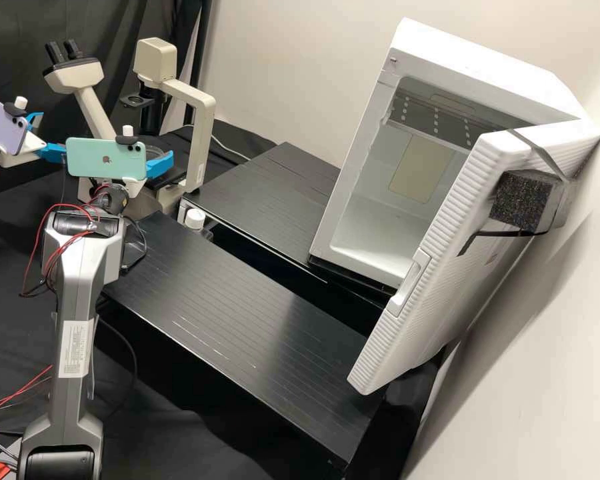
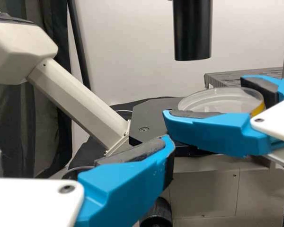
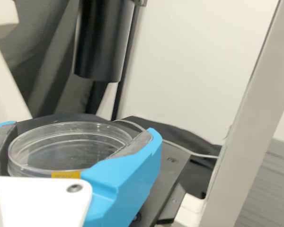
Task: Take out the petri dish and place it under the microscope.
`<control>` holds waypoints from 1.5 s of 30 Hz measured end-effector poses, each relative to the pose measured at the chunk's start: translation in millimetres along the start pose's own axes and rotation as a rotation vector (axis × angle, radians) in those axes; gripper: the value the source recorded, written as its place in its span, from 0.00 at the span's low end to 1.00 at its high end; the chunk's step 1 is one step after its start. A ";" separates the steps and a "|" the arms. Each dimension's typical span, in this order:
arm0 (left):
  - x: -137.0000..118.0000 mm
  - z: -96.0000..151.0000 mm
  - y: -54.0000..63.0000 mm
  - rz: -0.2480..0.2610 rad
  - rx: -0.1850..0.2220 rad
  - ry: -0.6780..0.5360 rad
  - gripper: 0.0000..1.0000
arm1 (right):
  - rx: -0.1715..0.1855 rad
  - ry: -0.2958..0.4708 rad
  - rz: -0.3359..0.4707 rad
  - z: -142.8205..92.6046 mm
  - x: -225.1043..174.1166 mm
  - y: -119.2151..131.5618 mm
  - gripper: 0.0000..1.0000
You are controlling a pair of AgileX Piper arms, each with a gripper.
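Nearest, before the microscope [image 1: 203, 140], stands the right arm [image 1: 73, 280] with a white label of fine print [image 1: 75, 349]. Its gripper [image 1: 159, 162] clasps the petri dish [image 3: 68, 153], which carries a yellow label [image 3: 66, 174], over the microscope's stage [image 2: 151, 120]. Beside the microscope, the left gripper [image 1: 52, 133] gapes, holding nothing. An open white fridge [image 1: 407, 247] stands right of the microscope.
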State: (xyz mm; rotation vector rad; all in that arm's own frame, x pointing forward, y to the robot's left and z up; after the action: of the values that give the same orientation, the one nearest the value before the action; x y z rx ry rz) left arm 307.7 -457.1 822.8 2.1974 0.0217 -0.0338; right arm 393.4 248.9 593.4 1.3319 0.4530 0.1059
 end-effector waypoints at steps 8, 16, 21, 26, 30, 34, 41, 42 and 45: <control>0.0 0.0 0.0 0.000 0.000 0.000 1.00 | -0.068 -0.041 0.013 -8.2 6.4 -8.5 0.00; 0.0 0.0 0.0 0.000 0.000 0.000 1.00 | -0.079 -0.043 0.007 -13.7 9.6 -16.9 0.00; 0.0 0.0 0.0 0.000 0.000 0.000 1.00 | -0.083 -0.045 0.008 -14.2 9.7 -17.1 1.00; 0.0 0.0 0.0 0.000 0.000 0.000 1.00 | -0.104 -0.054 0.007 -14.1 9.7 -17.8 1.00; 0.0 0.0 0.0 0.000 0.000 0.000 1.00 | -0.116 -0.063 0.008 -15.7 9.2 -18.3 1.00; 0.0 0.0 0.0 0.000 0.000 0.000 1.00 | -0.132 -0.067 0.012 -16.5 9.9 -16.9 1.00; 0.0 0.0 0.0 0.000 0.000 0.000 1.00 | -0.148 -0.072 0.020 -16.2 9.8 -16.1 1.00; 0.0 0.0 0.0 0.000 0.000 0.000 1.00 | -0.148 -0.072 0.021 -16.2 9.8 -15.9 1.00; 0.0 0.0 0.0 0.000 0.000 0.000 1.00 | -0.152 -0.076 0.029 -14.8 8.9 -16.4 1.00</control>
State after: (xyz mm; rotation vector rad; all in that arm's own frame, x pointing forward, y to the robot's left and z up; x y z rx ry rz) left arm 307.7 -457.1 822.8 2.1974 0.0217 -0.0338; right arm 392.9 261.3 573.1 1.1893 0.3543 0.1112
